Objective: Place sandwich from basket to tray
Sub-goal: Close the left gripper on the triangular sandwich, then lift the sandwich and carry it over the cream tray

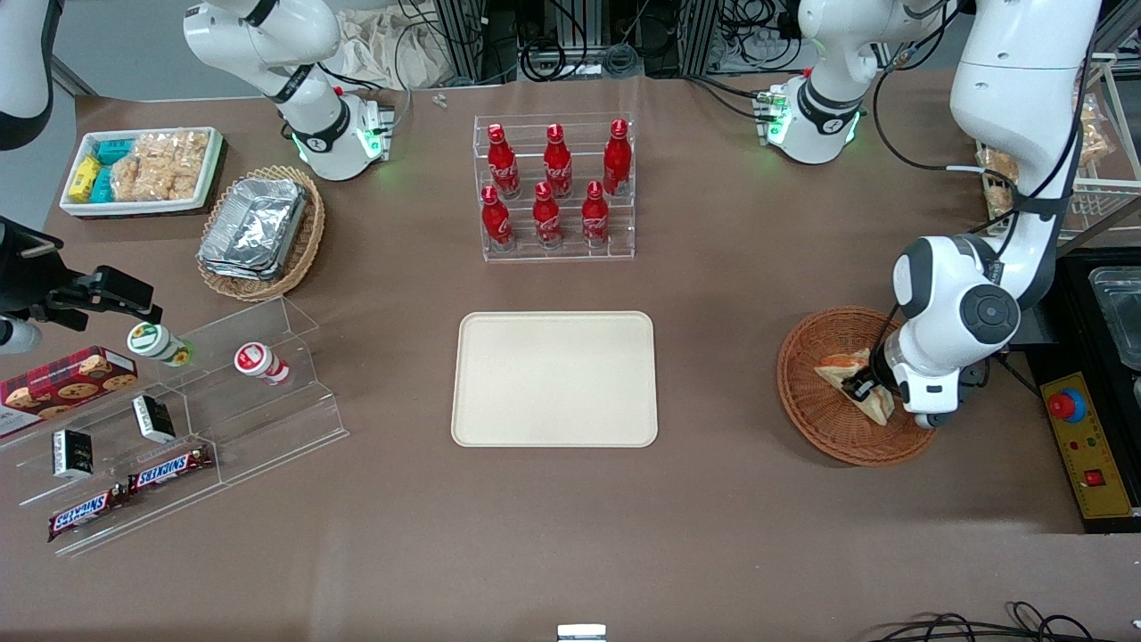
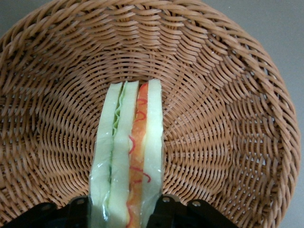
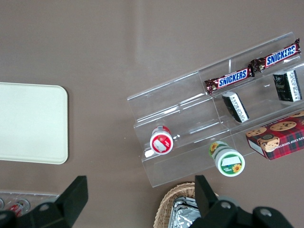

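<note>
A: In the front view we see the pincer [image 1: 863, 389] low inside the basket [image 1: 824, 428], but the white wrist of the arm covers part of it. Can we tell how the fingers stand?

B: In the left wrist view we can. There the two black fingertips [image 2: 164, 209] press on both sides of the sandwich [image 2: 128, 156], so the pincer is pinching the sandwich. We look at its cut edge: pale bread, a green layer, an orange-red layer, under clear wrap.

A: The front view shows us the sandwich [image 1: 847, 370] only as a pale wedge lying in the basket, which stands toward the working arm's end of the desk [image 1: 570, 535].

B: But the wrist view shows only the weave of the basket [image 2: 228, 95] around it. The tray [image 1: 554, 378] we see only in the front view and the right wrist view [image 3: 28, 123]. It lies at the middle of the desk, well apart from the basket.

A: What else is around?

B: A clear rack with six red bottles [image 1: 554, 187] stands farther from the front camera than the tray. Toward the parked arm's end we see a tan basket with foil containers [image 1: 258, 232], a white bin of snacks [image 1: 143, 169] and a clear stepped stand [image 1: 187, 428] with Snickers bars [image 1: 169, 468].

A: Between basket and tray we see only bare desk.
</note>
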